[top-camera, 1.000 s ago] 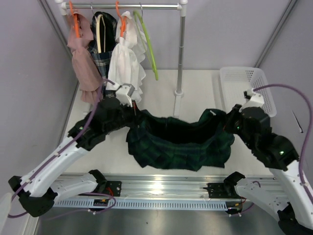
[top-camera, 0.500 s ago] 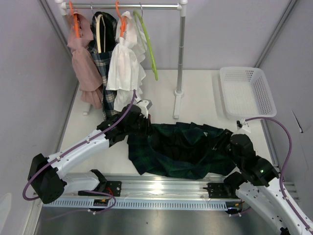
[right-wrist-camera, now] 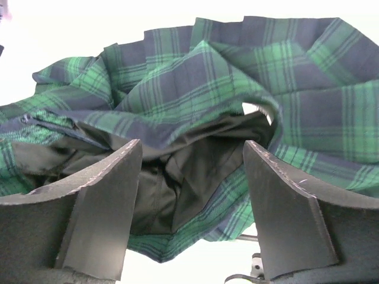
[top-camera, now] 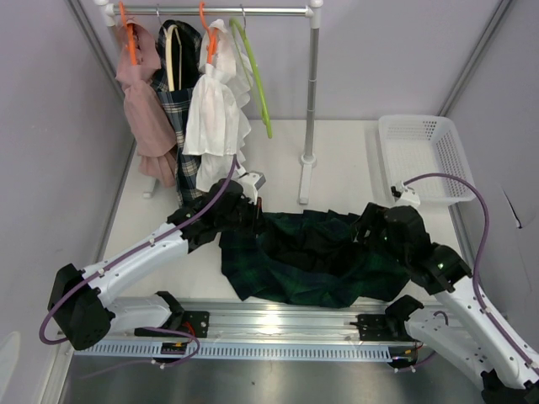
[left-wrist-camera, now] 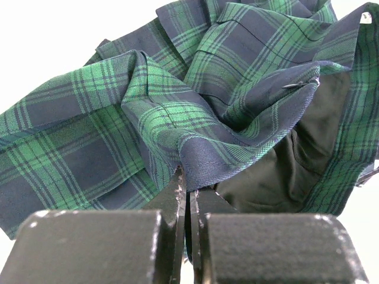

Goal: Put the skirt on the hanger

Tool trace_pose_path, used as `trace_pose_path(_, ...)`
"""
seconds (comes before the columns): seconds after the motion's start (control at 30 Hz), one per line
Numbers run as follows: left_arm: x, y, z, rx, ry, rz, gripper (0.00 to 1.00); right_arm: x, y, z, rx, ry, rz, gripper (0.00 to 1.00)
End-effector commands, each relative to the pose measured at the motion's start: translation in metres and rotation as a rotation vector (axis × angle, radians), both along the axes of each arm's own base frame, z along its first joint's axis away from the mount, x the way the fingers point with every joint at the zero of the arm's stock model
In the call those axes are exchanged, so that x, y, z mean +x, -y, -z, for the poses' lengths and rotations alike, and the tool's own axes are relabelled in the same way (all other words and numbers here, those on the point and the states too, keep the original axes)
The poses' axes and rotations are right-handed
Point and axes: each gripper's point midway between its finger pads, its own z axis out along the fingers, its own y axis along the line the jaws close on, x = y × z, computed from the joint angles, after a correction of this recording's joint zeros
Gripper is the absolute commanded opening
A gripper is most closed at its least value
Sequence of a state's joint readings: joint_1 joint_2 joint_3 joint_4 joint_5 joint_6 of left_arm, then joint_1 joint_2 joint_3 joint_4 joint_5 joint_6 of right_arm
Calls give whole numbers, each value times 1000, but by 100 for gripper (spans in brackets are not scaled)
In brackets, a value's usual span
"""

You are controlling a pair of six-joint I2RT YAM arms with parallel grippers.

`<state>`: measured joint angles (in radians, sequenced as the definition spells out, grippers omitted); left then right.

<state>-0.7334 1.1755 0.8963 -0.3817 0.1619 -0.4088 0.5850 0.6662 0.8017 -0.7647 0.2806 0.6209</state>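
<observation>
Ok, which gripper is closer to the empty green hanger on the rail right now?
Left. The left gripper, shut on the skirt, sits almost straight in front of the green hanger; the right gripper, open at the skirt's other end, is farther off to the right.

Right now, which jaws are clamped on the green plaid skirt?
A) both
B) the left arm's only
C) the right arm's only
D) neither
B: the left wrist view shows the left jaws shut on a fold of the skirt, while the right jaws stand wide apart, gripping nothing.
</observation>
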Motion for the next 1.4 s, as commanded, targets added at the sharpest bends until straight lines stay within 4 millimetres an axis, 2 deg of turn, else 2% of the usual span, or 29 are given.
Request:
trace_pose_path(0.0,1,2,-2,-7,22,29,0,13,5,-16,-81,29,2,71)
trace_pose_path(0.1,1,1,0,-2,19,30,0,17,5,-7,-136,-12,-5,67)
trace_pose_path(0.23,2,0,5,18,11,22,0,20,2,-16,-157,6,-47,65)
trace_pose_path(0.27,5,-1,6,29,10,10,0,20,4,-12,-196,-14,-61,65)
trace_pose_path(0.33,9,-8,14,66,-11,-16,0,21,9,-17,-226,-23,-45,65)
trace_pose_path(0.43,17,-18,17,74,-23,-44,0,24,6,-18,-246,-22,-72,65)
trace_pose_path(0.57,26,-30,11,75,-10,-71,0,29,5,-16,-282,-42,-89,64)
trace_pose_path(0.77,35,-36,8,98,4,-81,0,41,-1,-1,-328,-70,-156,64)
trace_pose_path(0.87,35,-35,8,95,3,-69,0,50,6,14,-351,-114,-152,63)
trace_pose_path(1.13,31,-36,8,92,4,-60,0,71,7,25,-356,-159,-135,63)
trace_pose_path(1.23,32,-36,9,99,3,-56,0,74,-2,29,-320,-169,-174,62)
trace_pose_path(1.37,37,-36,7,112,11,-54,0,70,-6,42,-312,-205,-196,54)
